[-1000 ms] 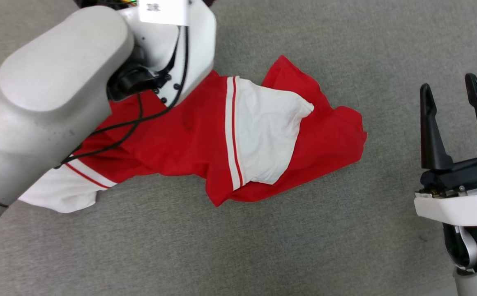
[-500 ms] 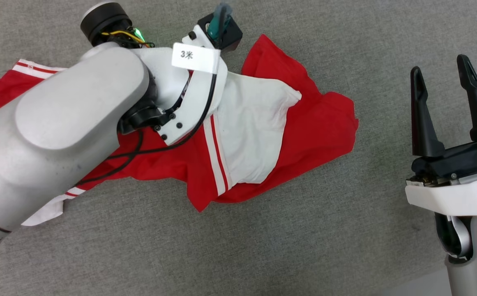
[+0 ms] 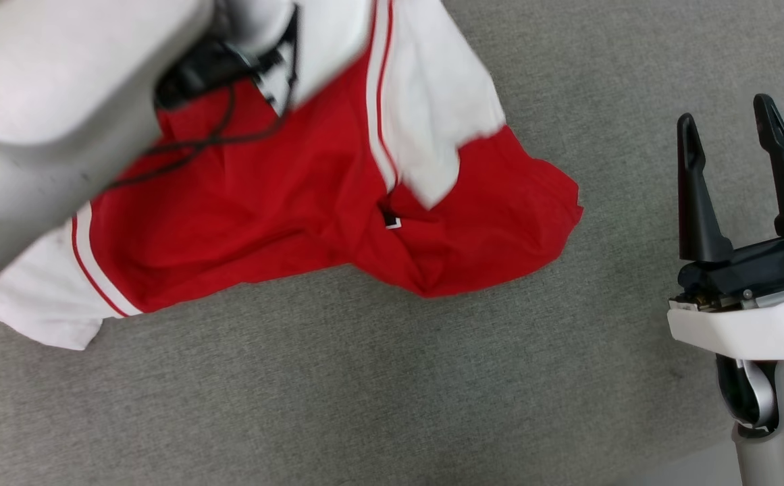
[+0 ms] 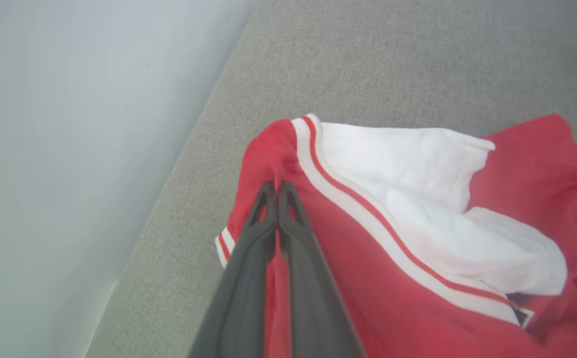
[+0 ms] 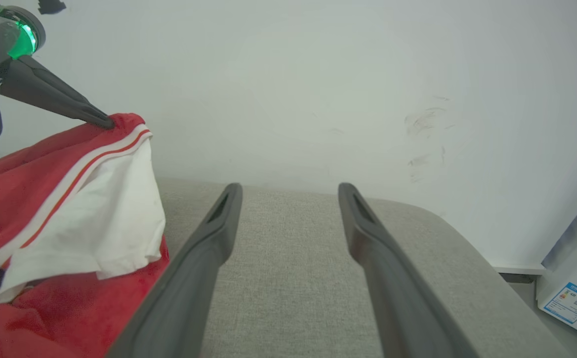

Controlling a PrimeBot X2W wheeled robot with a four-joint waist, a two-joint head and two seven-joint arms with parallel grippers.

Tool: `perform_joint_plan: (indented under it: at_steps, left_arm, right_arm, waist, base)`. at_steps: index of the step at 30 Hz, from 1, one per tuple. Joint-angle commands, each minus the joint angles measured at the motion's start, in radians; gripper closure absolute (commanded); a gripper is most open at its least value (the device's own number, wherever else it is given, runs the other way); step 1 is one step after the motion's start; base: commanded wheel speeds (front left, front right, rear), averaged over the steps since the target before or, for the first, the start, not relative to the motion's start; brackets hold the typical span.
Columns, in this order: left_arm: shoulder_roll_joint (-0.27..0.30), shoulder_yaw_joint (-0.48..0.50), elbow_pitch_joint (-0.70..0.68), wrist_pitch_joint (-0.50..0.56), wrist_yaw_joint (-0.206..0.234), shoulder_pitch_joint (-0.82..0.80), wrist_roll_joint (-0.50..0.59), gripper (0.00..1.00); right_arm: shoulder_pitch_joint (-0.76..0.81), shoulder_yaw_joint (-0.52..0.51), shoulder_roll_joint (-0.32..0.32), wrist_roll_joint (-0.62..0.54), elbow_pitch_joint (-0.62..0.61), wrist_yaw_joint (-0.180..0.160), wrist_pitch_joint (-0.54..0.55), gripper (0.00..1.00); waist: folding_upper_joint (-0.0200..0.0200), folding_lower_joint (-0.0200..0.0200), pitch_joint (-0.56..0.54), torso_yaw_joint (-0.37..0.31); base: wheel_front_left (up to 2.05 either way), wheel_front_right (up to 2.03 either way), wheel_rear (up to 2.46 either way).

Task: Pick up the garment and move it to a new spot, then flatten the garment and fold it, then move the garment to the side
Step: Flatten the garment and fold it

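A grey fabric-covered tabletop (image 3: 364,405) runs up to a plain white wall (image 5: 318,74), and the garment (image 3: 243,202) sits on its left half, partly raised off it.

A second ago your left pincer (image 4: 277,186) stood wide open above the crumpled shirt. It has since snapped shut on a fold of red cloth just beside the red-and-white striped shoulder seam, and the cloth is coming up with it. The head camera has shifted as well, so don't read the whole shift in that picture as travel of the shirt. By my reading the hold is a brief one and letting the cloth go is next. Flattening and folding are still ahead.

Your right pincer (image 3: 724,111) is open and empty, well apart from the shirt on the right.

The head view hides the grasp behind the pale left forearm (image 3: 61,101). The left wrist view shows it plainly, with the fingers pressed together and red fabric between them. The right wrist view gives you the height, with the white sleeve (image 5: 94,219) draping down from the pinched point.
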Motion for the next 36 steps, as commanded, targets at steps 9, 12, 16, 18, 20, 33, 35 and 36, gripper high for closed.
perform_joint_plan:
  at_steps: [9, 12, 16, 18, 20, 33, 35, 36]
  left_arm:
    - [0.006, -0.001, 0.262, -0.142, 0.0, 0.031, 0.048, 1.0]
    - [0.012, 0.0, 0.297, -0.121, 0.0, 0.089, 0.063, 1.0]
    - [0.024, -0.007, 0.326, -0.073, 0.0, 0.176, 0.06, 1.0]
    - [0.029, -0.01, 0.346, -0.081, 0.0, 0.192, 0.048, 1.0]
    - [0.031, -0.009, 0.349, -0.108, 0.0, 0.186, 0.063, 0.09]
    - [-0.005, 0.105, 0.276, -0.816, 0.166, 0.221, 0.18, 0.0]
    - [0.012, 0.152, 0.221, -0.841, 0.236, 0.279, 0.18, 0.0]
    - [0.023, 0.178, 0.188, -0.845, 0.275, 0.317, 0.181, 0.0]
  right_arm:
    - [0.013, -0.009, 0.034, 0.005, -0.01, -0.001, -0.002, 0.0]
    - [0.009, -0.005, 0.039, 0.006, -0.011, -0.001, -0.002, 0.0]
    - [0.002, -0.004, 0.044, 0.004, -0.009, -0.001, -0.002, 0.0]
    - [0.0, -0.008, 0.044, -0.001, -0.005, -0.001, -0.002, 0.0]
    - [-0.001, -0.013, 0.037, -0.008, -0.004, -0.001, -0.002, 0.0]
    - [-0.069, -0.005, -0.099, -0.005, 0.003, -0.001, -0.002, 0.0]
    - [-0.099, 0.029, -0.14, 0.004, 0.022, -0.001, -0.002, 0.0]
    - [-0.117, 0.049, -0.162, 0.013, 0.029, -0.001, 0.004, 0.0]
  waist:
    - [-0.0001, -0.0001, 0.059, -0.07]
    - [-0.0001, -0.0001, 0.07, -0.081]
    - [-0.0001, -0.0001, 0.075, -0.087]
    - [-0.0001, -0.0001, 0.067, -0.084]
    - [-0.0001, -0.0001, 0.053, -0.075]
    - [-0.0001, -0.0001, -0.134, 0.066]
    - [-0.0001, -0.0001, -0.156, 0.085]
    - [-0.0001, -0.0001, -0.165, 0.093]
  base:
    - [0.0, 0.0, 0.0]
    - [0.0, 0.0, 0.0]
    - [0.0, 0.0, 0.0]
    - [0.0, 0.0, 0.0]
    - [0.0, 0.0, 0.0]
    - [0.0, 0.0, 0.0]
    - [0.0, 0.0, 0.0]
    - [0.0, 0.0, 0.0]
